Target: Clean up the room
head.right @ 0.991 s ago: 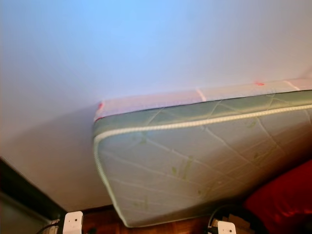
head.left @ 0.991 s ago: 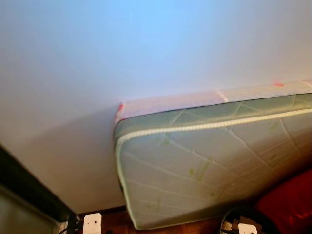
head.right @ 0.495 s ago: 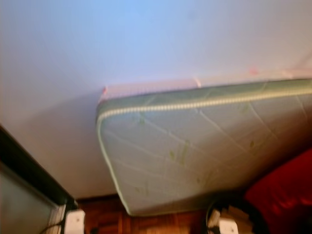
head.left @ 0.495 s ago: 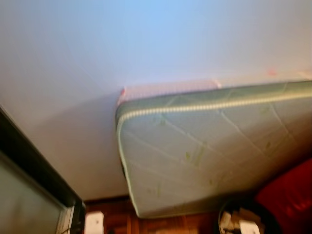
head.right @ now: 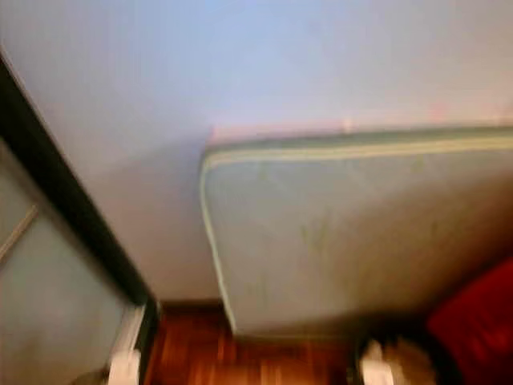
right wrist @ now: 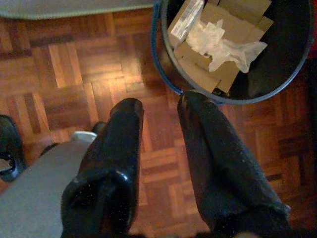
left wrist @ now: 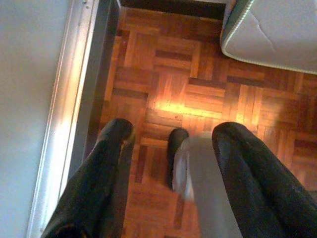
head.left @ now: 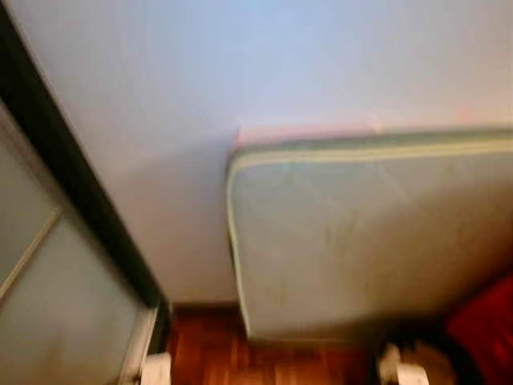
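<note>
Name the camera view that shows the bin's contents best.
The right wrist view: it looks down into the dark bin, showing cardboard pieces and crumpled white paper. Both eye views catch just a blurred bit of its rim at the bottom edge, beside the leaning mattress.

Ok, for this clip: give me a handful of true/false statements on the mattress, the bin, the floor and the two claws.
1. The mattress leans against the wall. True.
2. The floor is carpeted. False: it is wooden parquet.
3. The bin holds cardboard pieces and crumpled white paper. True.
4. The right claw grips a box. False: its fingers are apart and hold nothing.
5. The left claw hangs open above the floor. True.
</note>
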You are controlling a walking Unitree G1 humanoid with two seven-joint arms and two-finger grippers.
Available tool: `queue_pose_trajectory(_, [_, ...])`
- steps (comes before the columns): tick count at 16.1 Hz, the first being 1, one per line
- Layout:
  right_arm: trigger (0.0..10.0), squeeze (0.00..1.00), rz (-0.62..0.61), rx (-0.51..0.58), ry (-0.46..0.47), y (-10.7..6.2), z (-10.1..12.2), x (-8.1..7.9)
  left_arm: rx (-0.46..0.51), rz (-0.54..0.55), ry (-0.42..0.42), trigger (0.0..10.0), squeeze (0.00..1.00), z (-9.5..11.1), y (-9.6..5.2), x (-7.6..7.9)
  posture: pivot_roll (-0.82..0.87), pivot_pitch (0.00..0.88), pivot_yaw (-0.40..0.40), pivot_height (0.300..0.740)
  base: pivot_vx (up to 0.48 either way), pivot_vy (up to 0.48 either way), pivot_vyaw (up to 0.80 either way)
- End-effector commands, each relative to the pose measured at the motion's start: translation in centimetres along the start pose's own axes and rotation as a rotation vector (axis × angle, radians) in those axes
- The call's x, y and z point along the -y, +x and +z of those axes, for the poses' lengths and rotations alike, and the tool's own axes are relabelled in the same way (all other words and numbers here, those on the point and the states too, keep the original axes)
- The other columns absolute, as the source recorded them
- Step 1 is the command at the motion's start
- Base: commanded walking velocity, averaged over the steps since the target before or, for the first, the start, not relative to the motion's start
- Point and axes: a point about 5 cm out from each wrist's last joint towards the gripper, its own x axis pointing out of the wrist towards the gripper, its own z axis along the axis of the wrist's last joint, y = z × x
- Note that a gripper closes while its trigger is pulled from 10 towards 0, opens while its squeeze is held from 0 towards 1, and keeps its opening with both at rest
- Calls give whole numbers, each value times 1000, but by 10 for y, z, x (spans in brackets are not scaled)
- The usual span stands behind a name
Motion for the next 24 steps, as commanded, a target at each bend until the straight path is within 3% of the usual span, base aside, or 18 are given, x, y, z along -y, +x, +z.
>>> queue_pose_trajectory(1, [10000, 0, 155, -48, 87, -3, -8, 9, -123, 109, -3, 10000, 0, -8, -7, -59, 78, 0, -5, 740, 0, 0, 0])
queue_pose_trajectory(5, [10000, 0, 147, -49, 98, -3, -9, 10, -119, 111, -23, 10000, 0, -8, -7, -59, 78, 0, -9, 740, 0, 0, 0])
queue_pose_trajectory(15, [10000, 0, 150, -61, 77, -3, -9, 11, -114, 94, 3, 10000, 0, -6, -6, -58, 65, 0, -3, 740, 0, 0, -782])
queue_pose_trajectory(19, [10000, 0, 151, -61, 79, -3, -9, 10, -113, 92, 6, 10000, 0, -6, -6, -58, 66, 0, -2, 740, 0, -413, -781])
queue_pose_trajectory(24, [10000, 0, 145, -35, 109, -2, -6, 10, -113, 88, 12, 10000, 0, -5, -6, -58, 65, 0, 0, 740, 0, -420, 0])
